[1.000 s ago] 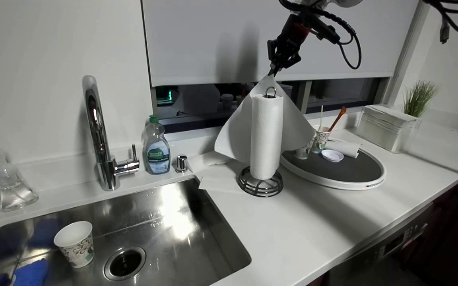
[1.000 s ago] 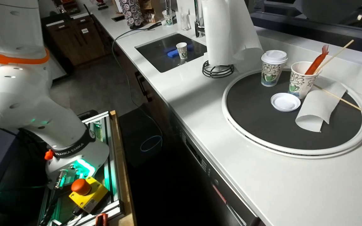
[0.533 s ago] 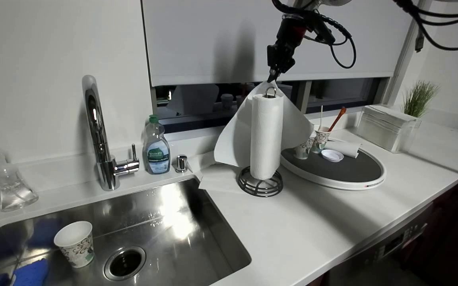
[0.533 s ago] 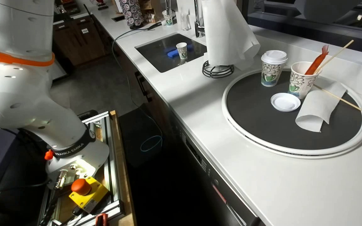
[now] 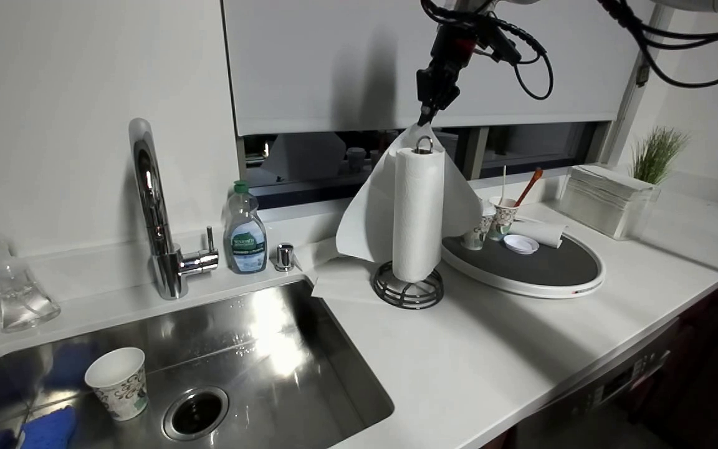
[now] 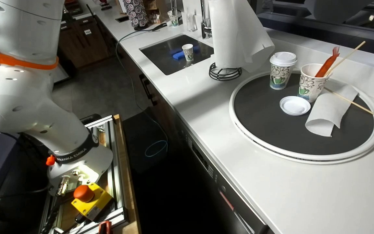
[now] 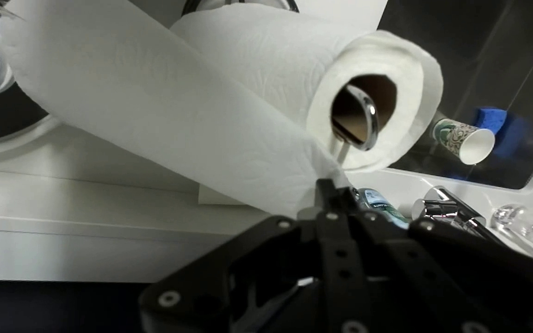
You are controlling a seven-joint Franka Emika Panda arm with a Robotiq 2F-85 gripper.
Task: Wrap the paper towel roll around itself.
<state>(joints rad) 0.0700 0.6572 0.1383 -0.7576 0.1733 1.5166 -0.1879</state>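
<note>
Pinches the top corner of a loose white paper sheet (image 5: 369,209) between the closed fingertips of the black two-finger end effector (image 5: 424,118), just above the white embossed paper towel roll (image 5: 418,215). Lets the sheet hang behind the roll in an exterior view, widening downward and reaching past it on both sides. Has the roll upright on a black round wire base (image 6: 225,77), on the pale bench (image 5: 477,362), with a shiny metal loop (image 7: 372,118) at its hollow core.

Just beside the roll, has a round dark-grey turntable (image 6: 271,130) with a white rim. Carries on it, nearest the roll, a patterned paper cup with a white lid (image 6: 281,73); farther out, a shallow white round lid (image 6: 294,105) and an open patterned paper cup (image 6: 309,81) holding a reddish stick-like utensil (image 6: 328,63) and a thin pale stick (image 6: 346,58); farthest from the roll, a curled piece of white paper (image 6: 331,109).

On the roll's opposite side, near it, has a rectangular stainless-steel sink (image 5: 259,386); left of the roll in an exterior view, a clear bottle with a green cap (image 5: 248,240) and, farther off, a curved chrome faucet (image 5: 156,219). Well apart from the roll, in the sink, has an upright patterned paper cup (image 5: 120,386) and a blue sponge-like piece (image 5: 50,427).
</note>
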